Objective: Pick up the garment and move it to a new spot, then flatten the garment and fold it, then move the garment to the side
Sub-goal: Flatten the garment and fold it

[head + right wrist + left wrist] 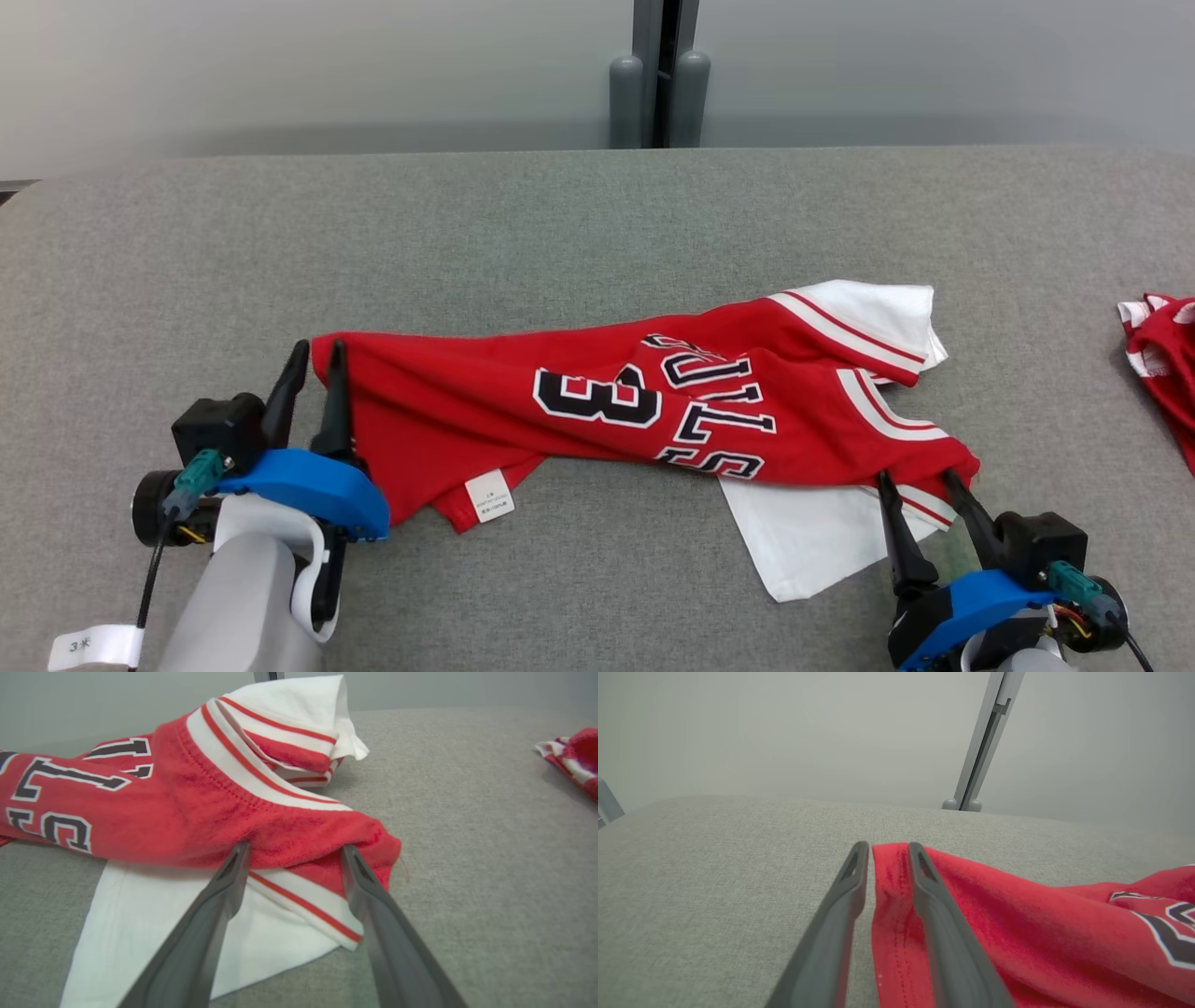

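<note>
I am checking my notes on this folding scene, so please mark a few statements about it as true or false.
1. The jersey is red and bears a large black 3. True.
2. The left gripper has its fingers parted, with the jersey's hem edge between them. True.
3. The right gripper is shut on the white cloth. False: its jaws stand wide open, with the tips at the red shoulder fold.
4. The jersey lies flat and smooth. False: it is bunched and wrinkled.
5. A second red and white garment lies at the right edge of the grey table. True.
</note>
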Controlling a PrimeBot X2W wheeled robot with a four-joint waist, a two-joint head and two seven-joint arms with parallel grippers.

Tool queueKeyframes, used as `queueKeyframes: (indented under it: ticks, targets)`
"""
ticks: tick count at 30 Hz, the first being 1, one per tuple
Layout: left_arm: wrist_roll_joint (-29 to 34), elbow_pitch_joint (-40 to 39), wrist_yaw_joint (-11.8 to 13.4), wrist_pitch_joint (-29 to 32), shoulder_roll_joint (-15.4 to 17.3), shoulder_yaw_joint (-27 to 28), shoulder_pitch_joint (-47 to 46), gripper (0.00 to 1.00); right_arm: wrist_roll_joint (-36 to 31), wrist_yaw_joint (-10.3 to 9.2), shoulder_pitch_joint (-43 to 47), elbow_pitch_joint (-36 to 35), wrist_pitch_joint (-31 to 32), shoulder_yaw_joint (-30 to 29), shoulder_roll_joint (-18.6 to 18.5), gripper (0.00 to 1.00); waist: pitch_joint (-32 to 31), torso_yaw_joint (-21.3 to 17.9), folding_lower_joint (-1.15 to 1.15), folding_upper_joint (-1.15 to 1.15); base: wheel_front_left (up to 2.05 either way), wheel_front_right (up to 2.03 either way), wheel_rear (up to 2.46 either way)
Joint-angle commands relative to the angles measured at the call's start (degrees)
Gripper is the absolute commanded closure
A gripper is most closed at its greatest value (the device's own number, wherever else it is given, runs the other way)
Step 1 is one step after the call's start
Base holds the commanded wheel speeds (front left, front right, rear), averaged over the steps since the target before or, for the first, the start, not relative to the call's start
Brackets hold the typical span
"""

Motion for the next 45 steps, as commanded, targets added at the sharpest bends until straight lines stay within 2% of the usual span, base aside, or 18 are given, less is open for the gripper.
queueKeyframes:
  ticks: [1, 7, 13, 19, 23, 34, 45]
  targets:
    - [0.72, 0.06, 0.21, -0.16, -0.28, 0.54, 0.71, 0.00, 0.54, -0.02, -0.16, -0.51, -0.06, 0.09, -0.09, 0.00, -0.25, 0.13, -0.01, 0.00, 0.00, 0.00, 0.00]
    - [2.74, -1.32, 0.18, -0.15, -2.86, 4.60, 6.30, 0.00, 0.88, -0.02, 1.62, -2.19, -0.05, 0.48, -0.08, 0.00, -2.58, 0.94, -0.01, 0.00, 0.00, 0.00, 0.00]
    - [4.47, -5.63, -0.42, -0.15, -4.74, 6.32, 15.53, 0.00, 1.26, -0.02, 4.59, -4.22, -0.06, 0.45, -0.09, 0.00, -6.48, 1.51, -0.01, 0.00, 0.00, 0.00, 0.00]
    - [3.38, -8.60, -0.79, -0.15, -5.36, 4.04, 23.42, 0.00, 1.68, -0.01, 8.60, -5.09, -0.06, 0.65, -0.09, 0.00, -9.83, 2.29, -0.01, 0.00, 0.00, 0.00, 0.00]
    - [1.92, -9.66, 0.04, -0.15, -5.29, 2.48, 25.74, 0.00, 2.10, -0.01, 10.29, -5.54, -0.06, 0.40, -0.09, 0.00, -10.61, 2.63, -0.01, 0.00, 0.00, 0.00, 0.00]
    - [1.52, -8.34, 0.29, -0.15, -5.33, 1.41, 23.04, 0.00, 1.76, -0.01, 9.55, -5.63, -0.06, 1.01, -0.09, 0.00, -9.73, 2.16, -0.01, 0.00, 0.00, 0.00, 0.00]
    - [-1.48, 1.11, -1.27, -0.16, -5.31, -0.11, 13.79, 0.00, 0.76, -0.01, 5.97, -5.82, -0.06, 1.76, -0.09, 0.00, -2.90, 0.30, -0.01, 0.00, 0.00, 0.00, 0.00]
